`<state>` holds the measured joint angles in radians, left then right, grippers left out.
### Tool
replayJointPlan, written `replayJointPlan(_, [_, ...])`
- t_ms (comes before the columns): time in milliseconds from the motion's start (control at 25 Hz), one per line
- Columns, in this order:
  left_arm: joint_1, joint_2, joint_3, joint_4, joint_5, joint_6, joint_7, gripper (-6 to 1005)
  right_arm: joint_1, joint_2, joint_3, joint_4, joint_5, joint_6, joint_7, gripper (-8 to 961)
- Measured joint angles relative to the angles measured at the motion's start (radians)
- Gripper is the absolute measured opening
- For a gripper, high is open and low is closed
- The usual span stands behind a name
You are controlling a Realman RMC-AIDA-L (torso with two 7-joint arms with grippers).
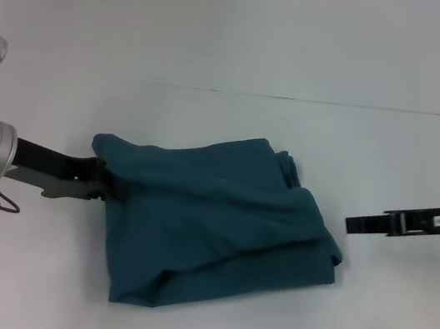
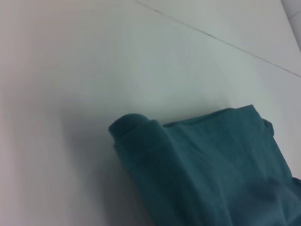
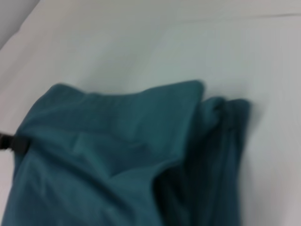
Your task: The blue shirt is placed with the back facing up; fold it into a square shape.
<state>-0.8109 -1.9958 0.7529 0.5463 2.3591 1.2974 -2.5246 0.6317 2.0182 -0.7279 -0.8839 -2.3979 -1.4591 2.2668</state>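
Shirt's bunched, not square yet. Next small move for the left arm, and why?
Probably draw the left gripper slowly outward. It sits at the blue shirt's left edge, and the cloth lies rumpled in loose folds; tension there should flatten it. The right gripper hangs clear of the shirt's right side.

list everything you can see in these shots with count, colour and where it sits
dark teal-blue cotton shirt: one, teal-blue, folded into a rumpled rough rectangle at the middle of the table
white table: one, white, under the shirt, a thin dark seam line across it farther from the robot
left gripper: one, black on a silver arm with a green light, at the shirt's left edge
right gripper: one, black, to the right of the shirt, apart from it
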Motion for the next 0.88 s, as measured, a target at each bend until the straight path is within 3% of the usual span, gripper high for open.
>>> replayJointPlan(240, [-0.024,0.017,-0.006,0.009,0.055,0.006,0.011,108,-0.015,-0.023,0.106,0.0,0.003,0.022,-0.001,421])
replayJointPlan(520, [-0.064,0.039,-0.006,0.074,0.213,0.009,0.013,109,-0.035,-0.024,0.14,0.0,0.003,0.045,-0.01,597])
replayJointPlan(720, [-0.077,0.042,-0.004,0.104,0.286,0.002,0.023,109,-0.041,-0.021,0.135,0.005,-0.001,0.066,-0.013,708])
replayJointPlan(880, [-0.081,0.042,0.006,0.107,0.288,0.001,0.039,108,-0.04,-0.017,0.133,0.012,-0.001,0.079,-0.019,859])
